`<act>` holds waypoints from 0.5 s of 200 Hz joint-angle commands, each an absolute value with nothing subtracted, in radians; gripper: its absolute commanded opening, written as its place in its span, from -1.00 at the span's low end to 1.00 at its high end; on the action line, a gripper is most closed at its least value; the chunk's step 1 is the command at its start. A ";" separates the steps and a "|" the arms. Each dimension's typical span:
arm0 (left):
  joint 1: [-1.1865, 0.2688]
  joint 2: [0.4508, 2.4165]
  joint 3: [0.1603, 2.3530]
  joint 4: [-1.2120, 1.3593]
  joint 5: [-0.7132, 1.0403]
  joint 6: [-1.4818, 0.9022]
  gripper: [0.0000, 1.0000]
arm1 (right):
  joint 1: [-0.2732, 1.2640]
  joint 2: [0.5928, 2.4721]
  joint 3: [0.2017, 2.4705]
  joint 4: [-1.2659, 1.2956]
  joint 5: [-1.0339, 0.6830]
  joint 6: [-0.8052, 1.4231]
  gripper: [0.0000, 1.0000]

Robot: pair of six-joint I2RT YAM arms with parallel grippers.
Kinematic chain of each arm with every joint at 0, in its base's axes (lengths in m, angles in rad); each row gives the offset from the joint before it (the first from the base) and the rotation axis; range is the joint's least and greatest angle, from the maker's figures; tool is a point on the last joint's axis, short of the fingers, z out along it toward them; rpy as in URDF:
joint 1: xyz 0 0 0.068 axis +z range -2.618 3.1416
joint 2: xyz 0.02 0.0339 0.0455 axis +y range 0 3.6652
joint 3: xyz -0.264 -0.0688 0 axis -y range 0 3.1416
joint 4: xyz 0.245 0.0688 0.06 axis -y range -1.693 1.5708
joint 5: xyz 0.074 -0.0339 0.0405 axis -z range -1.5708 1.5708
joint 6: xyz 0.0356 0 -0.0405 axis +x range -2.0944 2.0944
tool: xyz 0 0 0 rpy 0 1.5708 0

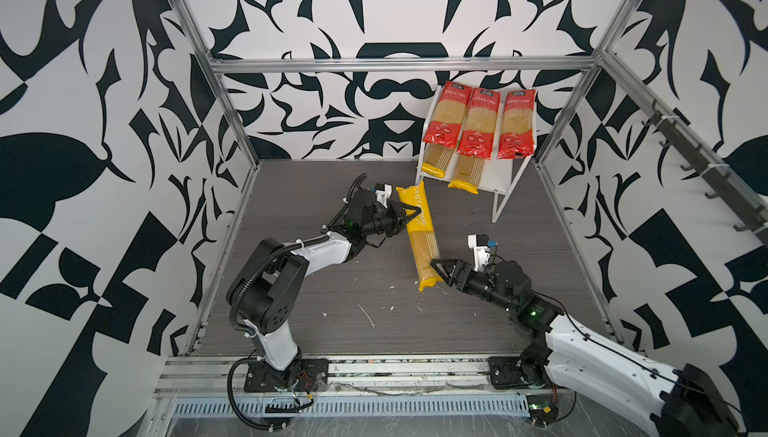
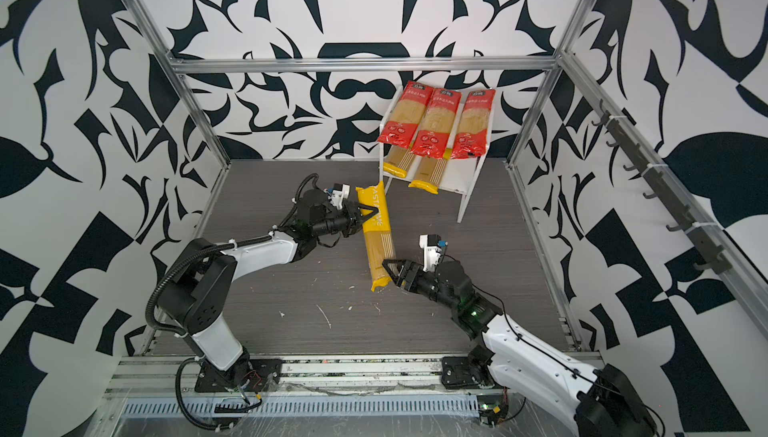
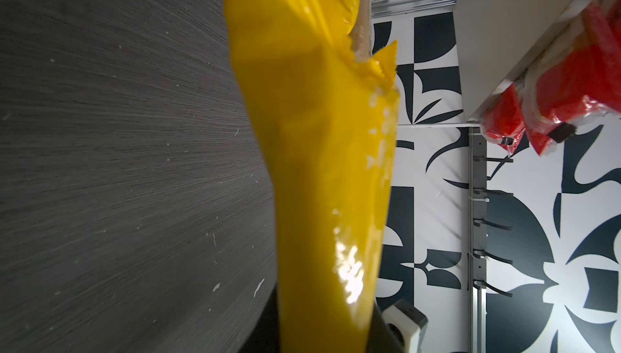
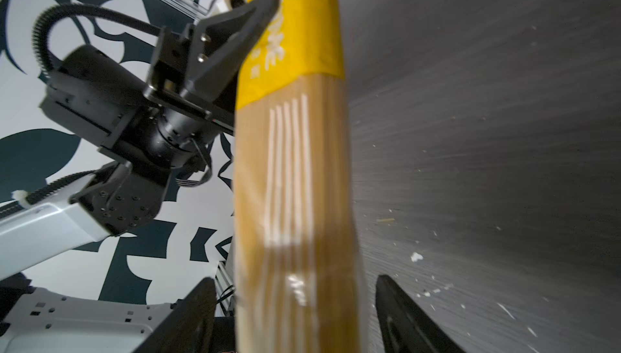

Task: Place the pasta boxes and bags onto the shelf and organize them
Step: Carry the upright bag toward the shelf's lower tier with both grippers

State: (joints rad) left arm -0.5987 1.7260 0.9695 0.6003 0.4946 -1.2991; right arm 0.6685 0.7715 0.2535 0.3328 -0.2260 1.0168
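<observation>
A yellow-ended spaghetti packet (image 1: 420, 239) (image 2: 376, 235) lies lengthwise between my two arms, held off the dark table. My left gripper (image 1: 417, 210) (image 2: 373, 211) (image 3: 324, 334) is shut on its far yellow end. My right gripper (image 1: 439, 275) (image 2: 389, 275) (image 4: 295, 279) is open around the near clear part (image 4: 292, 183), with a gap on both sides. The white shelf (image 1: 494, 177) (image 2: 457, 173) stands at the back right. Three red-ended packets (image 1: 478, 123) lie side by side on its top tier. Two yellow-ended packets (image 1: 465, 173) lie on the left and middle of its lower tier.
Aluminium frame posts (image 1: 232, 106) and patterned walls close in the table on three sides. A rail of hooks (image 1: 706, 173) runs along the right wall. Pasta crumbs (image 1: 368, 316) are scattered on the near table. The shelf's front leg (image 1: 505, 200) stands just right of the held packet.
</observation>
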 commanded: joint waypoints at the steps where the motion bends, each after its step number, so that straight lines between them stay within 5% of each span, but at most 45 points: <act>1: -0.598 1.681 1.055 0.690 0.523 -1.329 -0.59 | 0.671 0.688 0.227 0.206 -0.147 1.010 0.58; 57: -0.637 1.732 1.119 0.730 0.511 -1.374 -0.58 | 0.674 0.739 0.188 0.432 -0.187 1.092 0.57; 100: -0.663 1.772 1.177 0.725 0.500 -1.390 -0.54 | 0.689 0.794 0.160 0.645 -0.115 1.123 0.33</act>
